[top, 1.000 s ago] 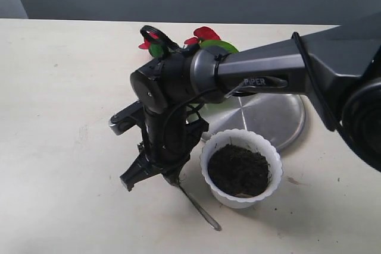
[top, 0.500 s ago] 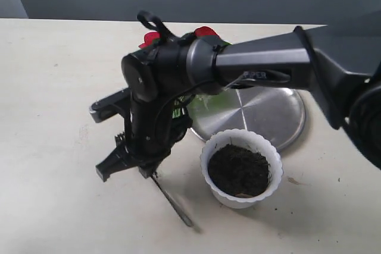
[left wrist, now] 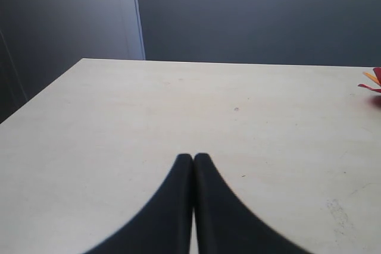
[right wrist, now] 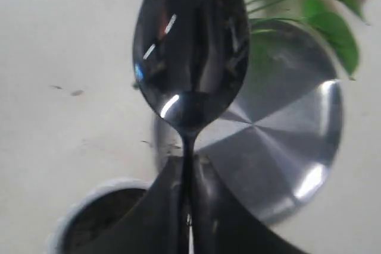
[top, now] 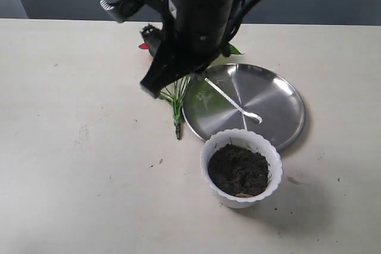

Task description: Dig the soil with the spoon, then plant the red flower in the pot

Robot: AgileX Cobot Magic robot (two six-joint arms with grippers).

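R gripper (right wrist: 186, 218) clamps spoon (right wrist: 190, 52) by handle, above steel plate (top: 280, 102); pot (top: 241, 168) w/ soil (top: 239, 169) below-beside. L gripper (left wrist: 193, 206) closed, empty. Risk: thin handle could twist, slip while digging.

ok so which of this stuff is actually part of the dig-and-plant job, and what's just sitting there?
In the job:
- spoon, held by the right end effector
- soil
- pot
- flower

Just there:
- steel plate
- left end effector, shut on nothing
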